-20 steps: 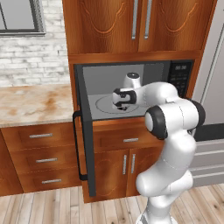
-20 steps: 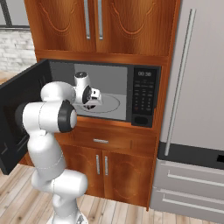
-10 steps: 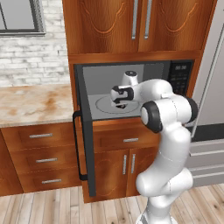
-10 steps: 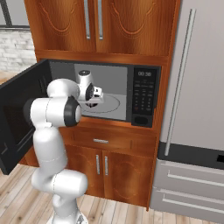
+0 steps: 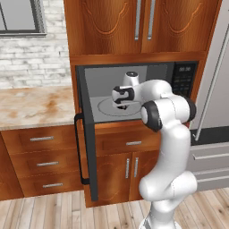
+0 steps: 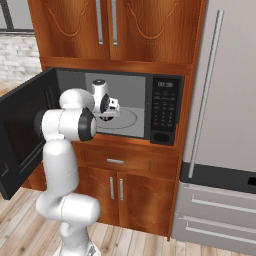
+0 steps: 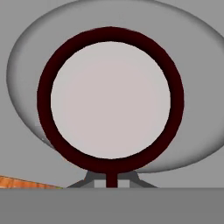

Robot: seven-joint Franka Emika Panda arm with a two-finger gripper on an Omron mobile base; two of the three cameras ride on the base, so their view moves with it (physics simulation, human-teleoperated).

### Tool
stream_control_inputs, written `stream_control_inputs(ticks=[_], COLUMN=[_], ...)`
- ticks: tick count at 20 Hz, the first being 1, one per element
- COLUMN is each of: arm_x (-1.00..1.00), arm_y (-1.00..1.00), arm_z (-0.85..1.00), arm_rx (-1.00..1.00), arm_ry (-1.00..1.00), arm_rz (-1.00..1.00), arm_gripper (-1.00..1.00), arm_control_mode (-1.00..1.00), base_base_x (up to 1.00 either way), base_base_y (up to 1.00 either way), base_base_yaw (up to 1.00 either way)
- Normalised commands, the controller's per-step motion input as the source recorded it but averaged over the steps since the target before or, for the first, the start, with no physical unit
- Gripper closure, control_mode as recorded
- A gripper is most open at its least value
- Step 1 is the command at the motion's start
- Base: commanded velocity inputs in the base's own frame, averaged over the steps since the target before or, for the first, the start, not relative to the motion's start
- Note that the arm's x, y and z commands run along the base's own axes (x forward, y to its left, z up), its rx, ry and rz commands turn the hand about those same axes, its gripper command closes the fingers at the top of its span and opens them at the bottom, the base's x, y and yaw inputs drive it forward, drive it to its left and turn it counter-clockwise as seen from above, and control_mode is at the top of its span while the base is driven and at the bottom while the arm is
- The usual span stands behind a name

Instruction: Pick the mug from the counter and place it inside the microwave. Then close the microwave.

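Gripping the mug [image 7: 110, 99], the hand [image 7: 111, 180] shows its maroon rim and pale inside.

1. Mug [image 7: 110, 38]: dark maroon rim, pale inside, mouth a full circle in the hand view, held above the turntable.
2. Microwave [image 5: 134, 94]: black, grey cavity, door [image 6: 25, 135] swung wide open, keypad right.
3. Counter [image 5: 33, 105]: mottled beige marble, left of the microwave.

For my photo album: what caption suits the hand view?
Looking straight down into the mug, gripper shut on its handle, above the microwave's glass turntable.
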Motion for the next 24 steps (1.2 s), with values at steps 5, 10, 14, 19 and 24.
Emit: stream_control_inputs(ticks=[5,10,14,19,24], arm_x=[0.31,0.21,0.19,0.11,0.11], arm_y=[0.00,0.00,0.00,0.00,0.00], arm_z=[-0.09,-0.11,-0.15,-0.24,-0.26], arm_rx=[0.00,0.00,0.00,0.00,0.00], arm_ry=[0.00,0.00,0.01,0.01,0.01], arm_rz=[0.00,0.00,0.00,0.00,0.00], arm_gripper=[1.00,1.00,1.00,1.00,1.00], arm_control_mode=[-1.00,-1.00,-1.00,-1.00,-1.00], base_base_x=[0.00,0.00,0.00,0.00,0.00], base_base_y=[0.00,0.00,0.00,0.00,0.00], base_base_yaw=[0.00,0.00,0.00,0.00,0.00])
